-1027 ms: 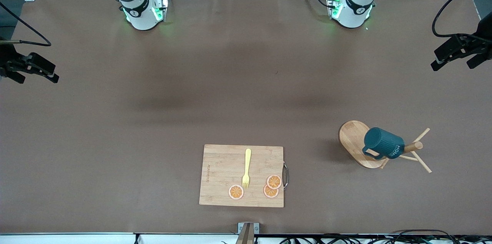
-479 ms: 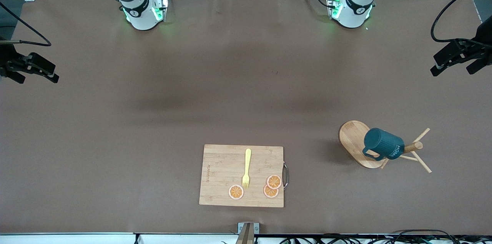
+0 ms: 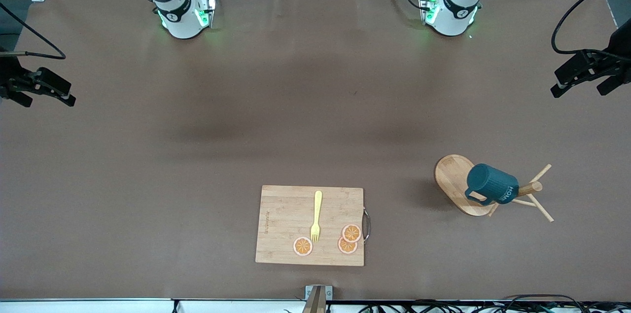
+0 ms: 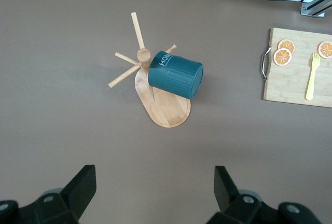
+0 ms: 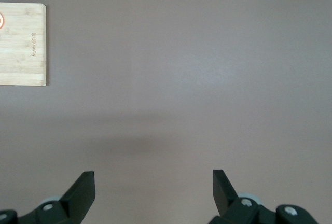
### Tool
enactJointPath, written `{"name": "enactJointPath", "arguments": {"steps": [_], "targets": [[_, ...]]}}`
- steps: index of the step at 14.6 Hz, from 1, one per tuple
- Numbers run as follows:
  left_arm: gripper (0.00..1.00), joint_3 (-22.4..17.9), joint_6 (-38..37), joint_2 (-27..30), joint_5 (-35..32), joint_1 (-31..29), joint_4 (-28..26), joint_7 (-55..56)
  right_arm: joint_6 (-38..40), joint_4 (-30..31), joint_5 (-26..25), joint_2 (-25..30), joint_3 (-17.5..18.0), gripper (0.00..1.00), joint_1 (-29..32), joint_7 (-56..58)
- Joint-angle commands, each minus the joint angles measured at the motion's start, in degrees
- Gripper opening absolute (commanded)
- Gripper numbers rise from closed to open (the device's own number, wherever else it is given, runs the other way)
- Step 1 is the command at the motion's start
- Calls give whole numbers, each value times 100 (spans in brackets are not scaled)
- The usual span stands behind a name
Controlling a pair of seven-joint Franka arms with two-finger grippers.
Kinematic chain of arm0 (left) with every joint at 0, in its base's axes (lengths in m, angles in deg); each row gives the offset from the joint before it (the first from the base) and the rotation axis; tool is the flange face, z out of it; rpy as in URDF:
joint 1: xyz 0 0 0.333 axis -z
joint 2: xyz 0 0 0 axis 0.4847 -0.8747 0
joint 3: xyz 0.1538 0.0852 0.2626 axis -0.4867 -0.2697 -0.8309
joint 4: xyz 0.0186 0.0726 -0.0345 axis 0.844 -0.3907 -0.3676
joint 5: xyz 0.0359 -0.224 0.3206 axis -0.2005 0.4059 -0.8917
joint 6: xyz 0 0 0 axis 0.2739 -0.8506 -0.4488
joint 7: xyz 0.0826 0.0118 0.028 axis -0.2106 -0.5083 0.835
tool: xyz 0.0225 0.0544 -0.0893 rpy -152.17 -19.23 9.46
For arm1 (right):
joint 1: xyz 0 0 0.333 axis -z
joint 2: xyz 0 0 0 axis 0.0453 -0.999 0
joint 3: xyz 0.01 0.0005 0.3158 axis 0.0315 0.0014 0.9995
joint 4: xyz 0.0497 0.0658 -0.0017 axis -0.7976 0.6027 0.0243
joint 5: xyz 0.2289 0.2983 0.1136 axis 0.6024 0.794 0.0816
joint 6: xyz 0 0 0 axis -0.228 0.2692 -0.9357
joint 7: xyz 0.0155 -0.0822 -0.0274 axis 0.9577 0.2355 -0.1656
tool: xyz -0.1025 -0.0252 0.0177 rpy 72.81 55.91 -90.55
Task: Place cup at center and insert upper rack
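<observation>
cup [image 3: 491,184] hung on upper rack [image 3: 461,184]

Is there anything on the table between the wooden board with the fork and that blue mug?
Nothing. The front view shows only bare brown table between the board and the cup, which hangs on the rack.

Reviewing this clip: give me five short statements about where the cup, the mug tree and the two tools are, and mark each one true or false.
1. The cup hangs on the upper rack. True.
2. The upper rack stands nearer the right arm's end of the table. False: it stands toward the left arm's end.
3. The yellow fork lies on the cutting board. True.
4. The left tool grips the cup. False: it is open, up over the table edge, away from the cup.
5. The right tool is open and holds nothing. True.
</observation>
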Motion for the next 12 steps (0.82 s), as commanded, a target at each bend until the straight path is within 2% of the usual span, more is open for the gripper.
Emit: {"name": "enactJointPath", "arguments": {"steps": [1,5,12], "targets": [[100,-16,-14,38,35,35,-23,7,19,54,-95,97,2,100,-30,14],[100,-16,-444,30,18,26,-23,-54,27,71,-122,97,2,100,-21,14],[100,-16,-480,30,-35,35,-23,-72,36,89,-122,97,2,100,14,14]]}}
